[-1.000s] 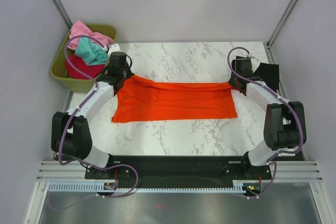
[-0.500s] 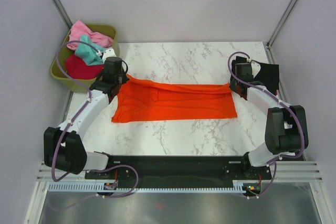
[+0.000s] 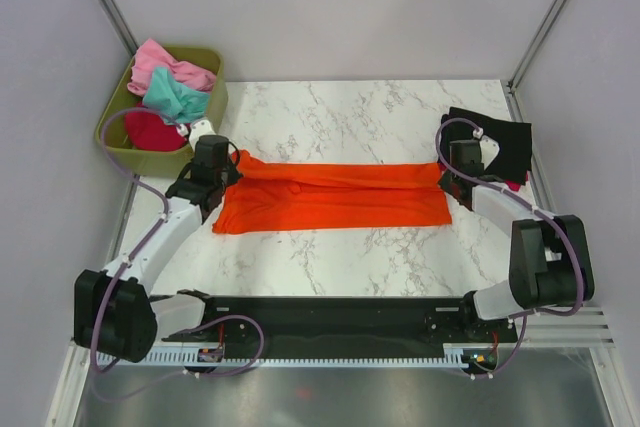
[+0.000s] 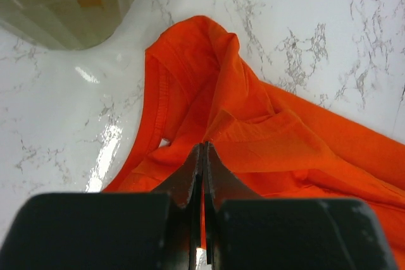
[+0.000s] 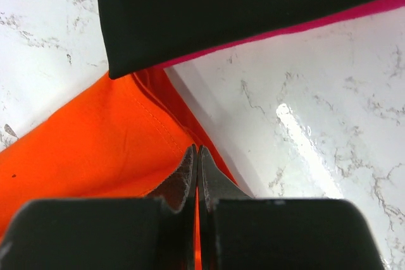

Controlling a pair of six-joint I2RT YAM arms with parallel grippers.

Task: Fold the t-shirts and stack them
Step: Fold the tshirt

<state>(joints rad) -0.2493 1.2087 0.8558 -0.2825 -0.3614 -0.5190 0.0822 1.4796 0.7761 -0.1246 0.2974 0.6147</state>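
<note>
A large bright orange t-shirt point(image 3: 330, 197) lies in a wide band across the middle of the marble table. My left gripper point(image 3: 222, 173) is at the shirt's far left corner, shut on a raised, bunched fold of orange cloth point(image 4: 204, 145). At the far right corner, my right gripper point(image 3: 450, 177) is shut on the orange hem point(image 5: 197, 148). A folded black t-shirt point(image 3: 498, 137) lies at the back right on a crimson one point(image 5: 329, 20), right beside the held corner. Pink point(image 3: 160, 59), teal point(image 3: 175, 97) and dark red point(image 3: 150, 129) t-shirts fill the bin.
The olive-green plastic bin point(image 3: 113, 137) stands on the table's back left corner, close to my left wrist. Grey walls enclose the table on three sides. Bare marble point(image 3: 340, 112) shows behind the orange shirt and in front of it point(image 3: 340, 262).
Both grippers have drawn toward the near edge, carrying the shirt's far corners with them. The orange band is now narrower, and the black shirt shows more.
</note>
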